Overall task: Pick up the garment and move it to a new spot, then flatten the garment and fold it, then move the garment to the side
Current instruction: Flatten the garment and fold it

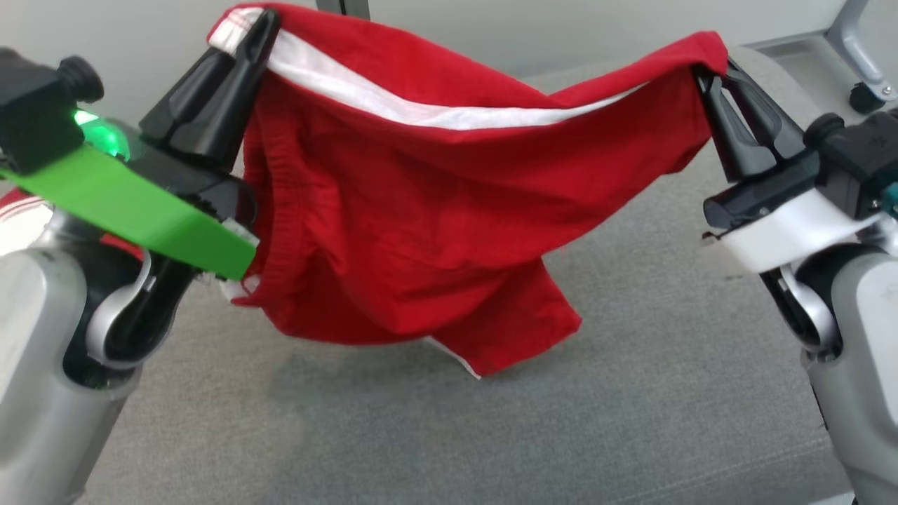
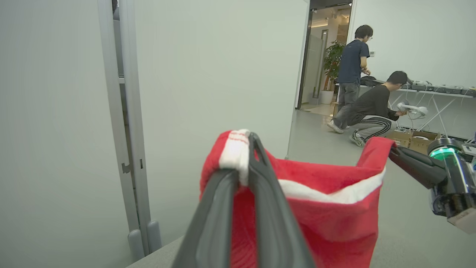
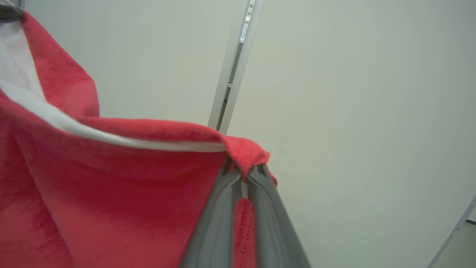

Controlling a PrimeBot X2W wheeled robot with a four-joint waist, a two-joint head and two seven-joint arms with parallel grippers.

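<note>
- One garment (image 1: 421, 231), red with one white band along its top edge, hangs in the air above the grey padded surface (image 1: 631, 393), stretched between the two grippers.
- The left gripper (image 1: 256, 31) has its two dark fingers clenched on the garment's one top corner; the pinch is seen clearly in the left wrist view.
- The right gripper (image 1: 712, 73) has its two fingers clenched on the other top corner, with red cloth folded over the tips.
- The top edge sags in the middle between the two holds. The lowest corner hangs near the surface; whether it touches, one cannot tell.
- The surface lies bare in front of the garment and to its right.
- One caster wheel (image 1: 866, 98) stands beyond the surface's far right edge.
- Two persons are well apart from the robot, one standing (image 2: 353, 67) and one crouching (image 2: 375, 108).
</note>
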